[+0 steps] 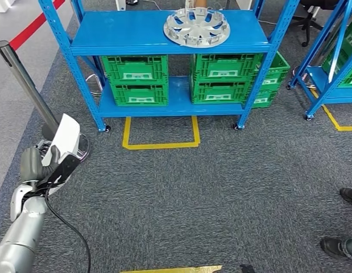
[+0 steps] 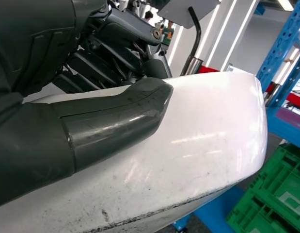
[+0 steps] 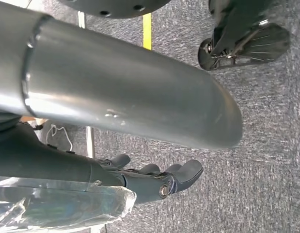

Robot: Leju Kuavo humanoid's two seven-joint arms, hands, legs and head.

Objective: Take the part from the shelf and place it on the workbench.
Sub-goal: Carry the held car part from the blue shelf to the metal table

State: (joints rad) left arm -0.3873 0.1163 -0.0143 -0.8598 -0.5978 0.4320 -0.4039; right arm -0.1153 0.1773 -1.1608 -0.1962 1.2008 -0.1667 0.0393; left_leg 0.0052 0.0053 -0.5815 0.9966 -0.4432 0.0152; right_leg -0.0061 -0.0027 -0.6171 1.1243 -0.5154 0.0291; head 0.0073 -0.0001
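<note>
Grey carpet [image 1: 216, 199] with yellow tape marks covers the floor of a workshop, and blue shelving stands at the far side of it.

Nearest, low at the left of the head view, the robot's left hand [image 1: 58, 165] holds a smooth white curved plastic part [image 1: 66, 139]. The left wrist view shows the thick grey thumb [image 2: 115, 121] lying flat across the glossy white surface [image 2: 214, 141], with the darker fingers behind it, so the hand grips this panel. The robot's right hand [image 3: 159, 179] hangs over the carpet with its fingers stretched out and slightly apart, holding nothing.

Judging from this, the taking step looks finished: the part is off the shelf and in the left hand, away from the rack. What is left is to carry it to the workbench and set it down; no workbench can be seen in these pictures, so the robot probably has to turn or walk first.

Farther off stands the blue metal shelf rack [image 1: 122, 40]. A silver spoked wheel cover [image 1: 196, 26] lies near the right end of its top shelf, and green slatted plastic crates [image 1: 135, 79] are stacked on the lower shelf. The crates carry pale labels, too small to read. No other writing or brand is legible.
</note>
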